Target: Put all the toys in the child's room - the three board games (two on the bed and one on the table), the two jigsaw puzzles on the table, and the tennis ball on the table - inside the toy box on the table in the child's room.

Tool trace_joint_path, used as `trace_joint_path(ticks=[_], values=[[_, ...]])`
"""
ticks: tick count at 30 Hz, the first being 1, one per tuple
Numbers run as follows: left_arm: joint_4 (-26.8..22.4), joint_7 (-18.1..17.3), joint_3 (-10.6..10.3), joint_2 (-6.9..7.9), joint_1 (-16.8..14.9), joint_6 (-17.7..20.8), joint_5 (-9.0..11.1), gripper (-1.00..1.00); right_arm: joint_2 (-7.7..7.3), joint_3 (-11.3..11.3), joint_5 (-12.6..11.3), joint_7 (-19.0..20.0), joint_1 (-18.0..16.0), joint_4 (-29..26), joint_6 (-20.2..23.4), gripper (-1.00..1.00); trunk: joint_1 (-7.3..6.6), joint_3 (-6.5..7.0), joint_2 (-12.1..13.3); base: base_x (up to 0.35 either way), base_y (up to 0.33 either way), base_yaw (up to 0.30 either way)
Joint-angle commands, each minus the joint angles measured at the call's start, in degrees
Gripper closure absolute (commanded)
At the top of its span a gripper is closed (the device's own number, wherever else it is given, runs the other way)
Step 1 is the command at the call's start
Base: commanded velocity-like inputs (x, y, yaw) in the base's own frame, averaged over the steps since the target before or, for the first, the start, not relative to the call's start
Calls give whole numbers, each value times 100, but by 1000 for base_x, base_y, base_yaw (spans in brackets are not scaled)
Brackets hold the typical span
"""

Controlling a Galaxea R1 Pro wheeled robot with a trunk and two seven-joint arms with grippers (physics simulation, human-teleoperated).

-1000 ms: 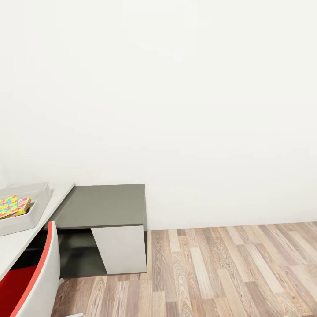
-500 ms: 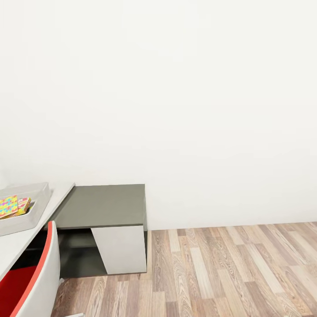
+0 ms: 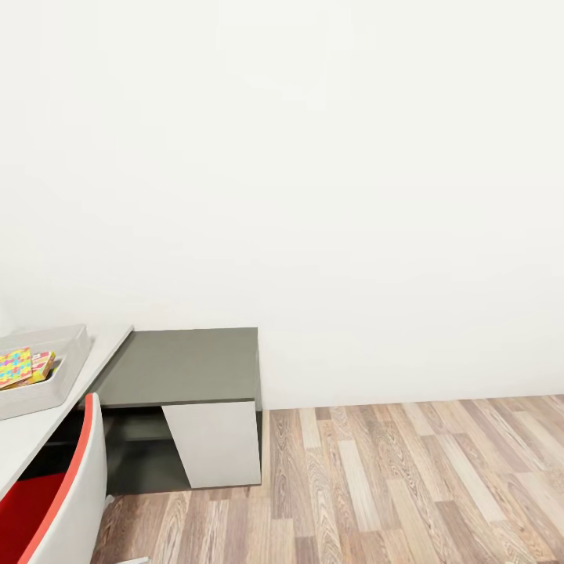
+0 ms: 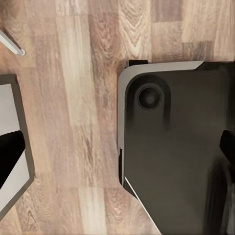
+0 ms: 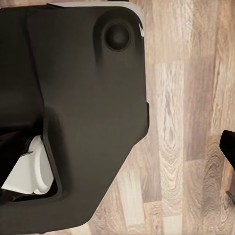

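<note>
Two jigsaw puzzles [image 3: 22,366] lie tilted inside toy box [image 3: 47,389].

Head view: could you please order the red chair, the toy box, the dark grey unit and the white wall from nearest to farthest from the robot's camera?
1. Red chair, bottom left corner, plainly nearest.
2. Toy box, on the table at the left, and the dark grey unit, just to its right: too close to call.
3. White wall, behind both, farthest.
</note>
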Motion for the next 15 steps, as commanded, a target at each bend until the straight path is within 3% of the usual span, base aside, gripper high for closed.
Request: trace_joint_path(ticks=[1, 15], values=[[6, 0, 49, -6, -5, -22, -61, -100, 2, 49, -57, -20, -3, 1, -7, -100, 3, -12, -12, 0, 0, 0], [1, 0, 47, -30, -3, -22, -65, -100, 3, 51, -54, -20, -3, 1, -13, -100, 3, -12, -12, 0, 0, 0]])
